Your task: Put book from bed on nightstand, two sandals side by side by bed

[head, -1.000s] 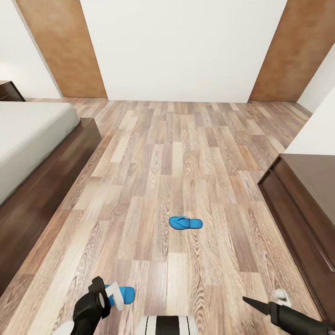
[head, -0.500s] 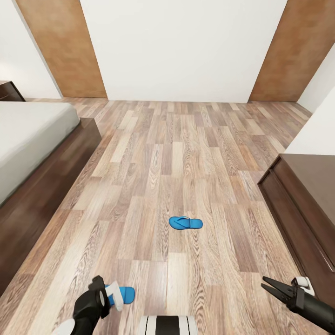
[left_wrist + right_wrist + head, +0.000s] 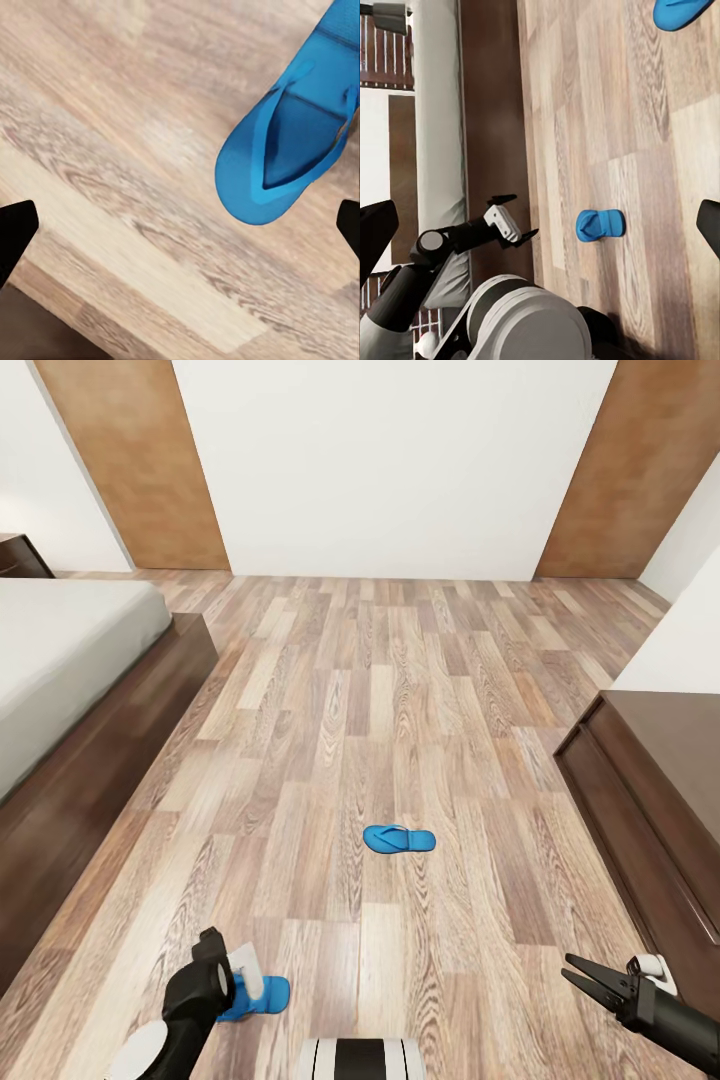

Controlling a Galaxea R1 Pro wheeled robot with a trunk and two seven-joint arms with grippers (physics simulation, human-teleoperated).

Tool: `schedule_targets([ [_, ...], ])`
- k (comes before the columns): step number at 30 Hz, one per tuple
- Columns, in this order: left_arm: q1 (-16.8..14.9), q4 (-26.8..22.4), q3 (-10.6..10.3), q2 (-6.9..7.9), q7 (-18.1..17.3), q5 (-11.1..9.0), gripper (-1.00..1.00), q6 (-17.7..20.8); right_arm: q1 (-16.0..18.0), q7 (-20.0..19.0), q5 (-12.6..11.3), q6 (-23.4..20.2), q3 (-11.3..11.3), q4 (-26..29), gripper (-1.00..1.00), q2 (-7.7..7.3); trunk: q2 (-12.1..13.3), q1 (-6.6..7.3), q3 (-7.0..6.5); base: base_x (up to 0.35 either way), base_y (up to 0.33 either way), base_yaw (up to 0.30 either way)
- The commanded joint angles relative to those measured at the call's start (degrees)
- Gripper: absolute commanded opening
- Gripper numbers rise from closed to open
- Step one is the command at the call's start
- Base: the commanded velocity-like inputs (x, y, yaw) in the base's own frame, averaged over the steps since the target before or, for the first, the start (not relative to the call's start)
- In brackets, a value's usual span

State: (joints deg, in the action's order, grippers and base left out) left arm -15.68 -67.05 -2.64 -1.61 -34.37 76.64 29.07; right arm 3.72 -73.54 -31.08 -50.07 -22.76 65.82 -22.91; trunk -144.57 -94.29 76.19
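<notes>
Two bright blue sandals lie on the plank floor. One sandal (image 3: 399,840) rests mid-floor, apart from both arms. The other sandal (image 3: 266,993) lies near the robot's base, partly covered by my left gripper (image 3: 238,972). In the left wrist view this sandal (image 3: 292,142) sits ahead of the open left gripper (image 3: 180,225), off to one side, and nothing is between the fingers. My right gripper (image 3: 572,971) hovers open and empty over the floor at the lower right. The bed (image 3: 60,650) runs along the left. A nightstand (image 3: 20,555) shows at the far left. The book is out of view.
A long low dark brown cabinet (image 3: 660,790) stands along the right wall. Brown doors (image 3: 140,460) flank the white far wall. The right wrist view looks across at the near sandal (image 3: 600,224), the left arm (image 3: 472,234) and the bed's side (image 3: 487,112).
The right arm swung out to the right early on, then held still. The left gripper has shifted a little forward over the near sandal. Neither sandal has moved.
</notes>
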Motion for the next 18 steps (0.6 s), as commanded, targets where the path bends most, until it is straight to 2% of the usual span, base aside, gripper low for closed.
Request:
schedule_targets([
  [1, -0.2, 0.2, 0.0, 0.01, 1.8, 0.4, 1.0, 0.2, 0.0, 0.0, -0.2, -0.4, 0.0, 0.0, 1.0, -0.02, 0.0, 0.01, 0.04, 0.0, 0.0, 0.0],
  [8, -0.4, 4.9, 0.0, -0.09, 13.2, 0.0, 1.0, 0.1, 0.0, 0.0, -0.2, -0.4, 0.0, 0.0, 1.0, 0.04, 0.0, 0.01, 0.04, 0.0, 0.0, 0.0],
  [12, -0.5, 6.2, 0.0, -0.13, 15.3, -0.1, 1.0, 0.1, 0.0, 0.0, -0.2, -0.4, 0.0, 0.0, 1.0, 0.05, 0.0, 0.01, 0.04, 0.0, 0.0, 0.0],
  [18, -0.5, 6.8, 0.0, -0.15, 16.0, -0.2, 1.0, 0.2, 0.0, 0.0, -0.2, -0.4, 0.0, 0.0, 1.0, 0.01, 0.0, 0.01, 0.04, 0.0, 0.0, 0.0],
])
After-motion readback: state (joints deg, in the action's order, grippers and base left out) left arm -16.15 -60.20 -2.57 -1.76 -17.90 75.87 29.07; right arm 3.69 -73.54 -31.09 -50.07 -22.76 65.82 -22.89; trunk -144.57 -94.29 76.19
